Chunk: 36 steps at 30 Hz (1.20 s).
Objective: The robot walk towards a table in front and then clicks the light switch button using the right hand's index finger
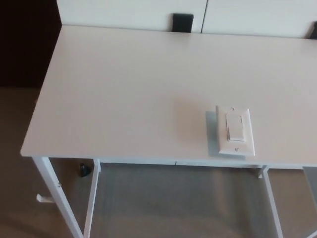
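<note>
A white light switch plate with a rocker button lies flat on the white table, near the table's front edge and right of the middle. Two small screws show above and below the rocker. Neither of my hands nor any part of my arms appears in the head view.
White table legs stand at the front left over a brown carpet floor. A white wall panel with a black outlet-like square runs behind the table. A small dark object sits on the floor under the table's left side.
</note>
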### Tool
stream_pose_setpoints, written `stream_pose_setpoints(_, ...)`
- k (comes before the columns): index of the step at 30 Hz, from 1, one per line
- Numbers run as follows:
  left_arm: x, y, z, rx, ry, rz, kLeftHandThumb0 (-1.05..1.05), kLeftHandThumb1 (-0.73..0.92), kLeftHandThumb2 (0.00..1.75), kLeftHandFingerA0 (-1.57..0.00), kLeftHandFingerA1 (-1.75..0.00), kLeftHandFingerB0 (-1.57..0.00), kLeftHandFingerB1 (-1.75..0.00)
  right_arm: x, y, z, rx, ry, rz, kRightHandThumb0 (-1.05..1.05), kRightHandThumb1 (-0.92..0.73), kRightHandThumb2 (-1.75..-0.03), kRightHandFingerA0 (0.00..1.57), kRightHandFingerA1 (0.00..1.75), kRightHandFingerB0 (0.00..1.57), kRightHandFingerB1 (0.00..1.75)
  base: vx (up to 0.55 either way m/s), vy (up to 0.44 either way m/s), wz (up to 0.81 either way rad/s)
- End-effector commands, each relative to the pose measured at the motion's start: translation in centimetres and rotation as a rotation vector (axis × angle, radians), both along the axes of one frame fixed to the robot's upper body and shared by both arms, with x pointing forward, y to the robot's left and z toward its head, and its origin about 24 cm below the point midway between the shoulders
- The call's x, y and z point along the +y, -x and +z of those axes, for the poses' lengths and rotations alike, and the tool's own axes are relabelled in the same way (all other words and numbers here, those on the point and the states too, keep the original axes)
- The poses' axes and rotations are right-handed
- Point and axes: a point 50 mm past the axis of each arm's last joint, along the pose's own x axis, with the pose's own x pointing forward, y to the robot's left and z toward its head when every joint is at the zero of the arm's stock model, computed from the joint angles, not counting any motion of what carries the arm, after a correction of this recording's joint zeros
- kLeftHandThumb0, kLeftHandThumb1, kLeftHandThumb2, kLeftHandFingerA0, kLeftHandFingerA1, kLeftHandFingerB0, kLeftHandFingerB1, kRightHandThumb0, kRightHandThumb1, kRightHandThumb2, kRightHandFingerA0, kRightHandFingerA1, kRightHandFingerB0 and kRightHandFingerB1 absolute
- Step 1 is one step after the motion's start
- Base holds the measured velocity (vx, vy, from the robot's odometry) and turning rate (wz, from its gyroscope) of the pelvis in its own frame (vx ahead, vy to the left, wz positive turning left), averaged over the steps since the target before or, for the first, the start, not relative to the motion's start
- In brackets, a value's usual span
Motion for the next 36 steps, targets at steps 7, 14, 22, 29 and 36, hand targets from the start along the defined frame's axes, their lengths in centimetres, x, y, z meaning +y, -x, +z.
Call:
stream_pose_setpoints(7, -0.1, -0.2, -0.1, -0.007, -0.002, -0.02, -0.75, 0.58, 0.91, -0.25, -1.18, -0.13, -0.85, -0.2, -0.2, -0.5, 0.008, 0.006, 0.024, -0.37, -0.34, -0.51, 0.92, 0.49, 0.8, 0.46, 0.09, -0.076, 0.06)
stream_pose_setpoints(14, -0.3, -0.1, -0.1, -0.007, -0.002, -0.033, -0.76, 0.47, 1.04, -0.22, -0.85, -0.14, -0.69, -0.1, -0.3, -0.1, 0.019, 0.012, 0.021, -0.37, -0.33, -0.51, 0.93, 0.49, 0.81, 0.45, -0.01, 0.07, -0.05)
stream_pose_setpoints(22, -0.7, -0.5, -0.2, -0.019, -0.007, -0.039, -0.77, 0.56, 0.85, -0.04, -1.04, -0.03, -0.77, -0.1, -1.1, -0.1, 0.009, -0.001, 0.018, -0.32, -0.31, -0.5, 0.9, 0.49, 0.82, 0.46, 0.03, 0.167, -0.06)
stream_pose_setpoints(29, -1.1, -0.4, -0.4, -0.026, -0.002, -0.011, -0.78, 0.54, 0.85, 0.0, -1.01, -0.01, -0.74, 0.2, -0.9, 0.5, 0.005, 0.005, 0.015, -0.33, -0.31, -0.5, 0.9, 0.48, 0.83, 0.46, 0.04, -0.042, 0.09)
stream_pose_setpoints(36, -1.4, -0.7, -0.6, -0.042, 0.001, -0.013, -0.8, 0.57, 0.82, 0.0, -1.0, 0.0, -0.73, -0.1, -1.1, 0.0, 0.015, -0.011, 0.001, -0.3, -0.3, -0.5, 0.88, 0.48, 0.82, 0.46, 0.0, -0.04, 0.03)
